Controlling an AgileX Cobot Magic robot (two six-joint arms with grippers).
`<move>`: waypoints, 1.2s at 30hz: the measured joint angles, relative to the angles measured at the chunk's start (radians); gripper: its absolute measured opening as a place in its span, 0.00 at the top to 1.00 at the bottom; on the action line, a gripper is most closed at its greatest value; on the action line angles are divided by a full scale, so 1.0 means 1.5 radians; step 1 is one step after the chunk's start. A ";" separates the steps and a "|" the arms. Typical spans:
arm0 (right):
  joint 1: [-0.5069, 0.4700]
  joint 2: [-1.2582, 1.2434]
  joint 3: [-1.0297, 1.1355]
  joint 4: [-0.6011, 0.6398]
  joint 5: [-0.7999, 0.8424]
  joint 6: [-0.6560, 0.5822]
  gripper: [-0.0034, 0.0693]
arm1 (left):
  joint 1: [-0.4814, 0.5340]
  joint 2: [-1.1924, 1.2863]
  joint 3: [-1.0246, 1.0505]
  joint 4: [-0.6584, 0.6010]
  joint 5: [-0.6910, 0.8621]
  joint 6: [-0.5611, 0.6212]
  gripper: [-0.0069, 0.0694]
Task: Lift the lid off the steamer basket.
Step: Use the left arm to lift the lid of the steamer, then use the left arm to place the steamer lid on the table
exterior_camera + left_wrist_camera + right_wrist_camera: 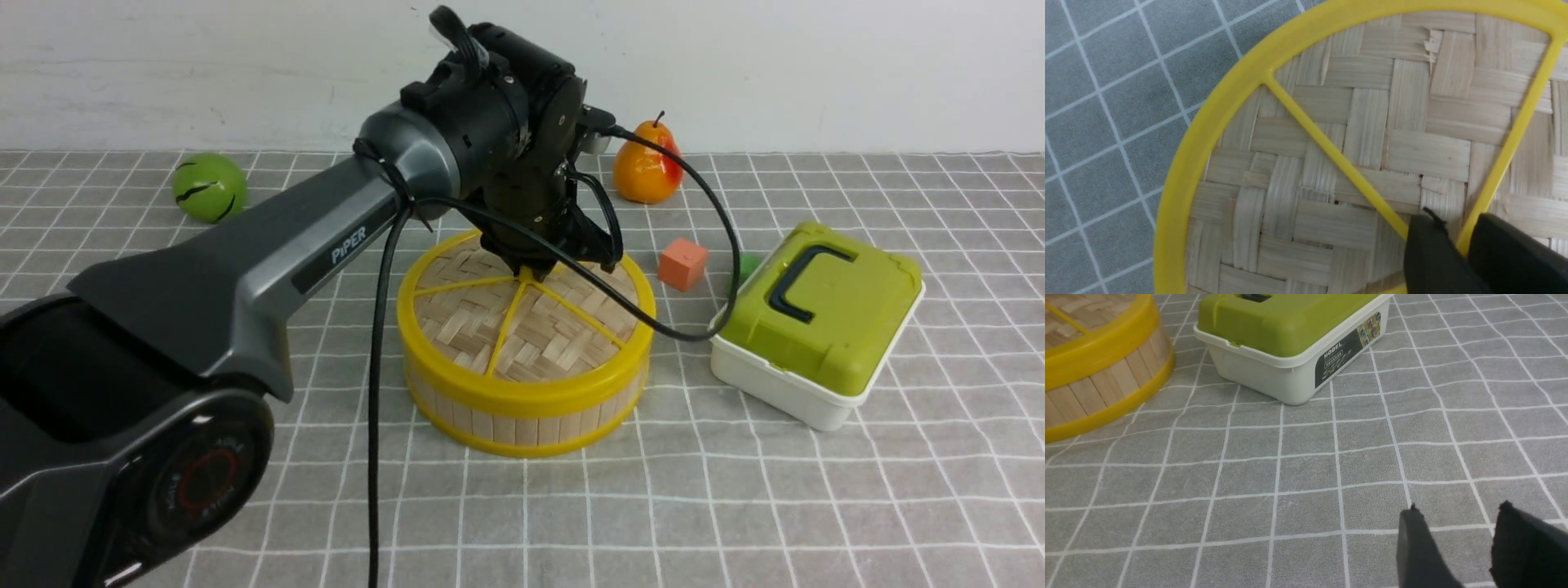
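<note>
Lid (535, 327) lies flat, face up, seated on the steamer basket (522, 425) in the middle of the checked cloth (735, 490). It is round, so no long axis; spokes fan out from the centre. Left gripper (563, 265) is down at the centre, jaws narrow either side of a yellow spoke (1331, 151); cannot tell if it is pinching. Knob and far rim are hidden under it. Right gripper (1457, 510) is low over the cloth, jaws apart, empty.

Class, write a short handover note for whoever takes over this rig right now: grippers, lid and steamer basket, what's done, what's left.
Left gripper: down on the lid, fingers flanking its yellow centre; firm grip not confirmable.
Right gripper: open, empty, over the cloth.
Lid sits on the steamer basket.
Done: reach to lid.
Left: lift off.
</note>
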 joint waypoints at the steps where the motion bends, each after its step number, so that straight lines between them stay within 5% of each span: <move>1: 0.000 0.000 0.000 0.000 0.000 0.000 0.62 | 0.000 0.001 -0.013 -0.001 0.012 0.000 0.76; 21: 0.000 0.000 0.000 -0.001 0.000 0.000 0.62 | 0.028 -0.128 -0.078 0.068 0.076 0.000 0.76; 29: 0.000 0.000 0.000 -0.001 0.000 0.000 0.62 | 0.193 -0.188 -0.052 0.026 0.076 -0.032 0.76; 36: 0.000 0.000 0.000 -0.001 0.000 0.000 0.62 | 0.249 -0.188 0.122 0.005 0.059 -0.039 0.76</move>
